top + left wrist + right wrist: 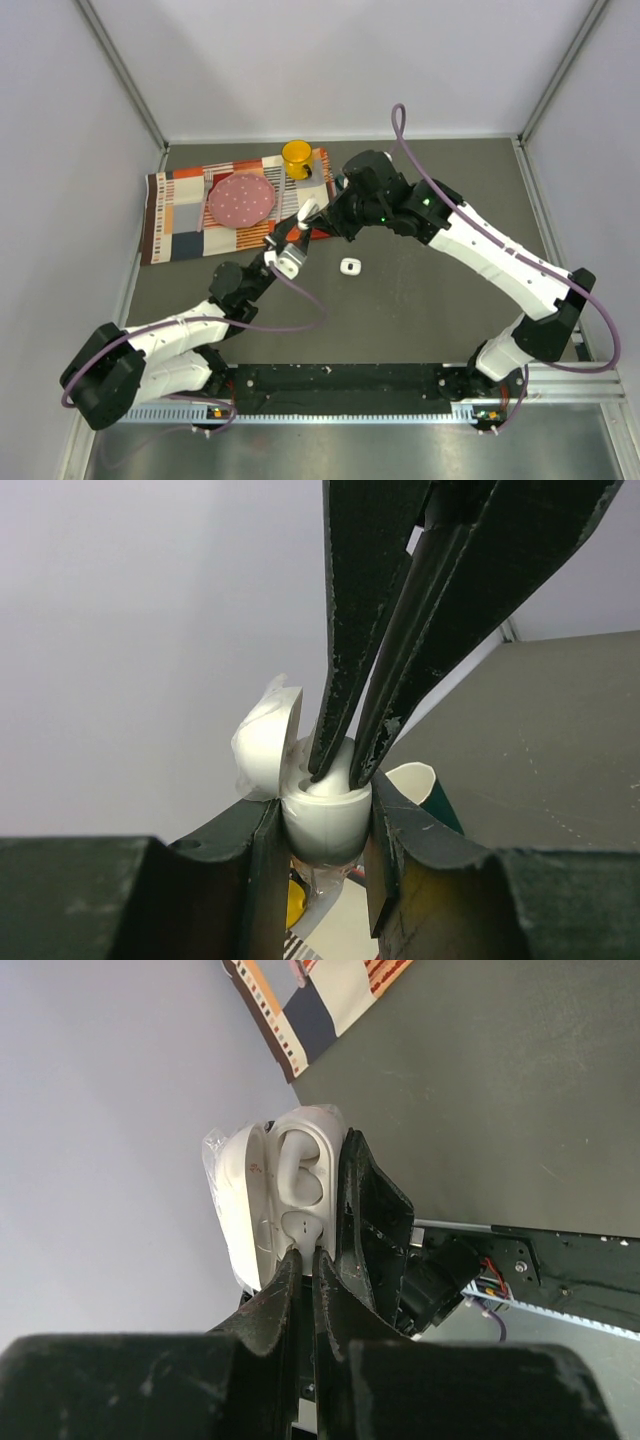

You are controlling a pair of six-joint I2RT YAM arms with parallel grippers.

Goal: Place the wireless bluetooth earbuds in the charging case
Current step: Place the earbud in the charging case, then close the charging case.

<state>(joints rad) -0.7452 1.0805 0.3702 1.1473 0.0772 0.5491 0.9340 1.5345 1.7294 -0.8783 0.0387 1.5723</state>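
Left wrist view has the left pincer pinching the open case above the table; the right pincer, pressed together, pokes into the case beside an earbud. A harder push could twist the case loose or knock the earbud out.

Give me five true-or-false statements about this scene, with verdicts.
1. The left gripper holds the charging case. True.
2. The case's lid is shut. False: it stands open.
3. The right gripper has wide-open jaws. False: they are shut, with the tips at the case's open mouth.
4. An earbud sits in the case. True.
5. The yellow mug stands on the pink plate. False: it stands beside the plate.
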